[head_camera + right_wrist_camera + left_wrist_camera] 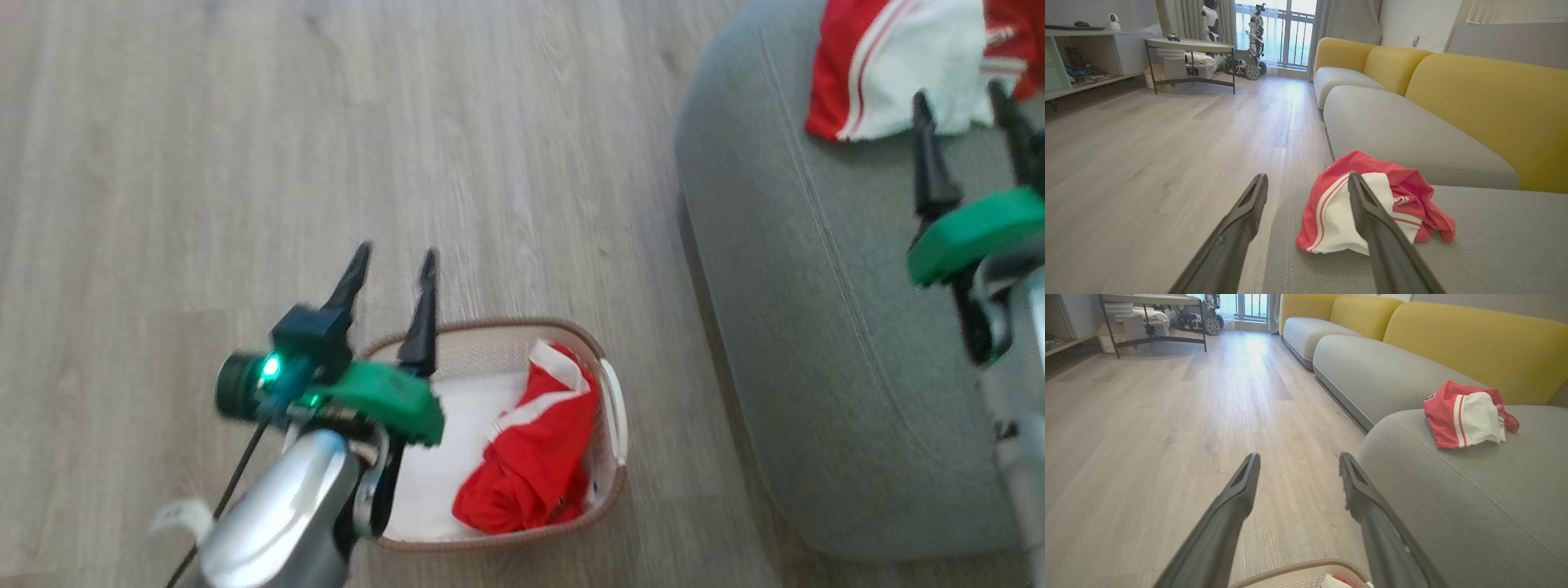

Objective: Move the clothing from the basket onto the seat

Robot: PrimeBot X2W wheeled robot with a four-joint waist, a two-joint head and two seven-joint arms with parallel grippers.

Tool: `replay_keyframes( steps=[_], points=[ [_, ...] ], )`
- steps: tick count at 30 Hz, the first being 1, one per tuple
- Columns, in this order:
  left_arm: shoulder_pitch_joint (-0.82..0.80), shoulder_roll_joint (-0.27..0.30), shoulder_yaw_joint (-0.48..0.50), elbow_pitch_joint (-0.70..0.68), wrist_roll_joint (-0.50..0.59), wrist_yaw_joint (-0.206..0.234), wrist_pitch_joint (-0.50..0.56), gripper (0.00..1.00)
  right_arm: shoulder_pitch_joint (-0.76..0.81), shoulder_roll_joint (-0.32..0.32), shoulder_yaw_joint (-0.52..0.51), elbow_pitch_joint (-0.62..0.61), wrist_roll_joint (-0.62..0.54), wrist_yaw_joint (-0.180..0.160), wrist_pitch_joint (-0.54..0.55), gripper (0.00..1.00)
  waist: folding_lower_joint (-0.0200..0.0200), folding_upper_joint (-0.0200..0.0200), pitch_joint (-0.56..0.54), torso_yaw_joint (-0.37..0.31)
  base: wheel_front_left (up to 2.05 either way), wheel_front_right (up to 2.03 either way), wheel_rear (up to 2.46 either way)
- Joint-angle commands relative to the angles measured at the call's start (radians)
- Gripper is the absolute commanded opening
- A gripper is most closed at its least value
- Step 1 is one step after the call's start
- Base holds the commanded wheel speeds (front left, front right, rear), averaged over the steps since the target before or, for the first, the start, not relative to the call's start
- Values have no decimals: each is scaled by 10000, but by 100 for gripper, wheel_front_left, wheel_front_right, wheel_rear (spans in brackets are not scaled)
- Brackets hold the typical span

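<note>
Head view: basket [618,408] on wood floor [245,122] at 6 o'clock, one red garment [535,461] crumpled inside at its 3 o'clock side. Seat [784,327] at 3 o'clock, just beside basket. Second garment [890,57], red and white, lies on seat at 1 o'clock. Left gripper [397,250] over basket's 10 o'clock rim, fingers parted, holding nothing. Right gripper [958,92] above seat, fingers spread, empty, tips at second garment's near edge; touching or not, cannot tell
</note>
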Motion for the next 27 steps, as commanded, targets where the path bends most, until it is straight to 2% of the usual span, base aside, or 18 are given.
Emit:
replay_keyframes(
  steps=[1, 6, 8, 14, 22, 27],
  points=[
    [-82, 273, 494, -373, 100, 106, -119, 100, 85, 25, 74, -400, 12, -4, -91, 100, 1, -1, -421, 363, 0, 0, 0],
    [1047, 390, 1312, -749, 490, 264, -120, 100, 1139, 708, -126, -1287, -318, -4, -91, 100, 1, -1, -890, 694, 0, 0, 0],
    [1645, 392, 1805, -1017, 680, 342, -120, 100, 1785, 1216, -294, -1788, -567, -4, -91, 100, 1, -1, -1130, 837, 0, 0, 0],
    [2851, 363, 2675, -1426, 1015, 338, -121, 100, 3078, 2183, -546, -2762, -1005, -4, -91, 100, 1, -1, -1552, 1024, 0, 0, 0],
    [4399, 219, 3584, -1732, 1379, 42, -121, 100, 4508, 2620, -553, -3795, -1366, -4, -91, 100, 1, -1, -1958, 1117, 0, 0, 0],
    [4963, 102, 3973, -1755, 1574, -321, -121, 100, 5298, 2639, -566, -4312, -843, -4, -91, 100, 1, -1, -2107, 1233, 0, 0, 0]
  ],
)
